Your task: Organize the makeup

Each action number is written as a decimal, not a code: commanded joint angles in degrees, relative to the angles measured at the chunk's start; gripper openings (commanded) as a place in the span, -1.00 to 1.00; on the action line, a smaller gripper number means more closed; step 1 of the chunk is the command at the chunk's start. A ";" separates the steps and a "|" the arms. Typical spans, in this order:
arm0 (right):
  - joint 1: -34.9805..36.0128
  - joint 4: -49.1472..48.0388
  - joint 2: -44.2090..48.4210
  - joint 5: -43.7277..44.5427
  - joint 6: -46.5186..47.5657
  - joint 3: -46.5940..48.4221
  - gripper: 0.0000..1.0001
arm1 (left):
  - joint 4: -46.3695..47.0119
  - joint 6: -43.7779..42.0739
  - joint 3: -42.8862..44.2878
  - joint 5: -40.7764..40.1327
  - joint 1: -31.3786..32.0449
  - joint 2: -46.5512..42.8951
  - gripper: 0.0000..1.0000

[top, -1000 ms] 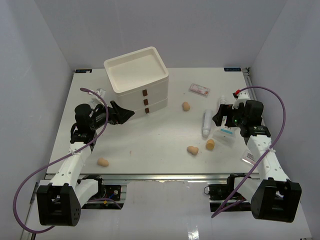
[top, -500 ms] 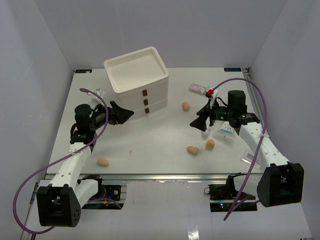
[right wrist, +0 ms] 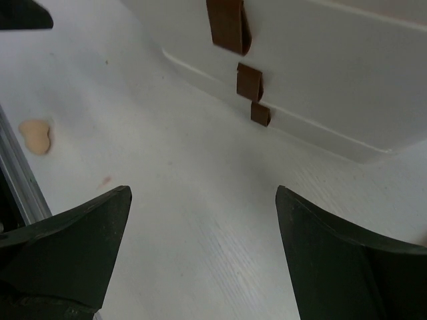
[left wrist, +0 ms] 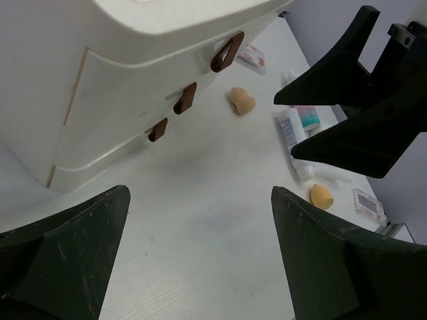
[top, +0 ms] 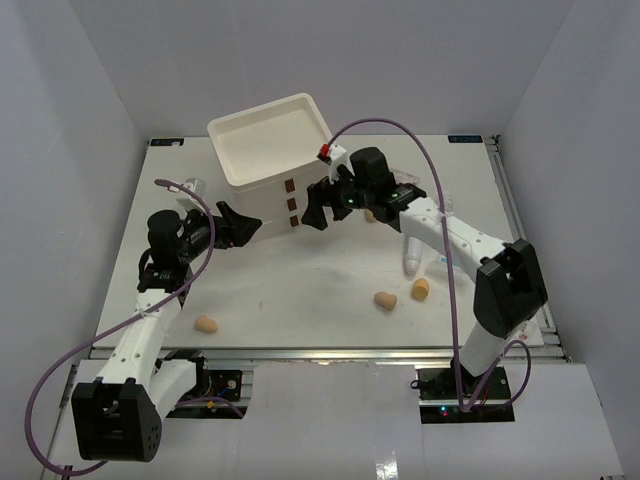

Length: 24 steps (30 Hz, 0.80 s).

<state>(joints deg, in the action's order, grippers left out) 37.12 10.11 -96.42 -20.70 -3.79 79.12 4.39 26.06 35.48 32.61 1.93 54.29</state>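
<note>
From above, the left hand (top: pixel 256 226) and the right hand (top: pixel 314 207) face each other just before the front of the white three-drawer box (top: pixel 268 190). Both are spread wide and empty, with a short gap between their tips. Open table (top: pixel 300 285) runs toward the near edge, where a lone sponge (top: pixel 206 323) lies at left. A second sponge (top: pixel 384 300) and a third sponge (top: pixel 420 289) lie right of centre, near the white tube (top: pixel 412 250). In the left wrist view its fingers (left wrist: pixel 67 260) stand wide apart over open surface, with the box's corner and brown pull tabs (left wrist: pixel 185 98) at upper left and the right hand looming at right. Beyond lie a fourth sponge (left wrist: pixel 241 100), a pink-red packet (left wrist: pixel 250 59) and a clear sachet (left wrist: pixel 368 200) near the table's edge. In the right wrist view its fingers (right wrist: pixel 67 253) are parted over open surface, with the box's bottom edge ahead and the lone sponge beside the edge rail (right wrist: pixel 17 170).
</note>
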 commanded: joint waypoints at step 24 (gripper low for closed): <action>5.08 -1.11 -15.51 18.80 -20.66 22.92 -0.34 | -2.35 -1.79 2.83 -5.19 0.00 -2.79 0.96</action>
<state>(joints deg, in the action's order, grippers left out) 41.61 12.55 -111.59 -2.72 -24.70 100.01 2.69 24.88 36.14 27.84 1.93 52.93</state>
